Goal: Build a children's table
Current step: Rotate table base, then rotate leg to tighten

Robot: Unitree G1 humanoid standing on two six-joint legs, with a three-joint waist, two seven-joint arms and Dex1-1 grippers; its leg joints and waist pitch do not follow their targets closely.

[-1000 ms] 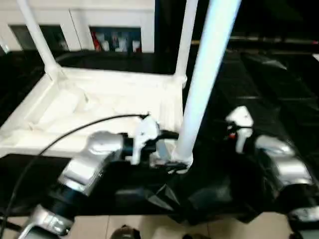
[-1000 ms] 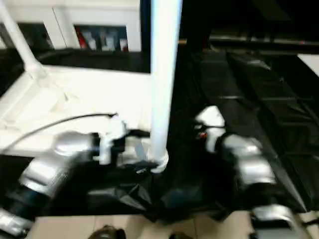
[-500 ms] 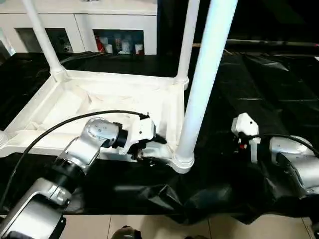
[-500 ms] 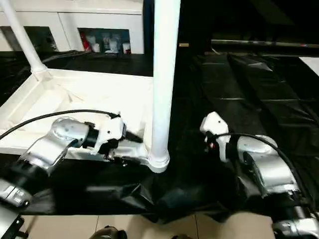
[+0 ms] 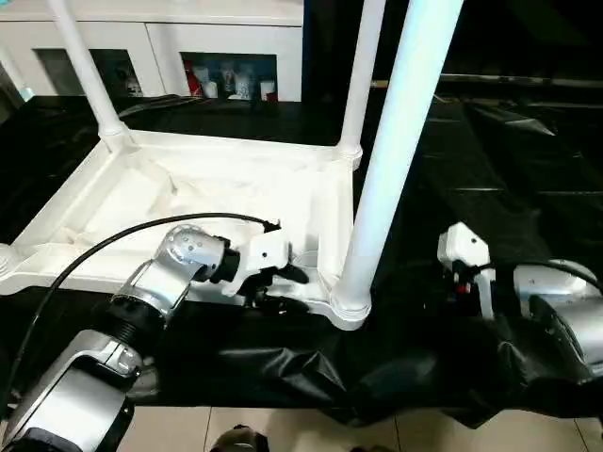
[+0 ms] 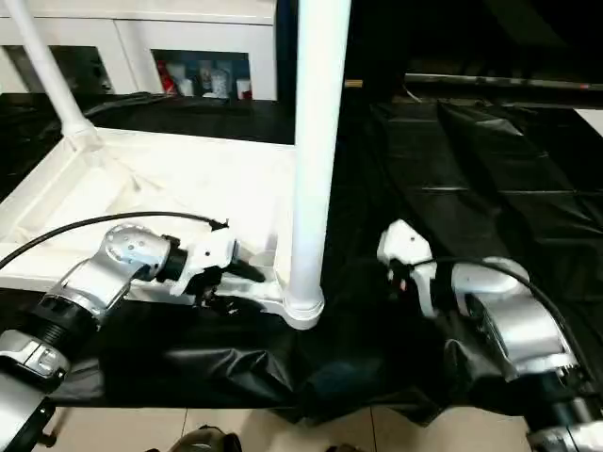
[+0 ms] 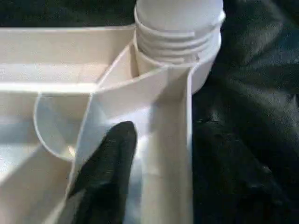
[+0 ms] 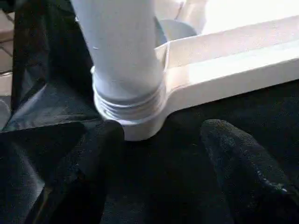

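The children's table lies upside down on the black drape, its white ribbed top (image 5: pixel 188 198) facing up. A thick white leg (image 5: pixel 400 160) stands in the near right corner socket (image 5: pixel 350 306), and two more legs (image 5: pixel 85 66) (image 5: pixel 363 75) stand at the far corners. My left gripper (image 5: pixel 290 288) straddles the near rim just left of that socket and is closing on it. One black finger (image 7: pixel 114 158) stands clear of the rim's inner wall (image 7: pixel 163 140). My right gripper (image 8: pixel 166 128) hovers open above the drape right of the socket, nothing between its fingers (image 8: pixel 238 172).
A white cabinet (image 5: pixel 226 38) with small items on a shelf stands behind the work surface. The black drape (image 5: pixel 311 372) bunches in folds at the front edge, above the tiled floor (image 5: pixel 283 428). A black cable (image 5: pixel 104 250) arcs over my left forearm.
The camera view has shifted and steadied. My left gripper has settled on the near rim and its fingers have narrowed around it. The right arm has shifted and turned.
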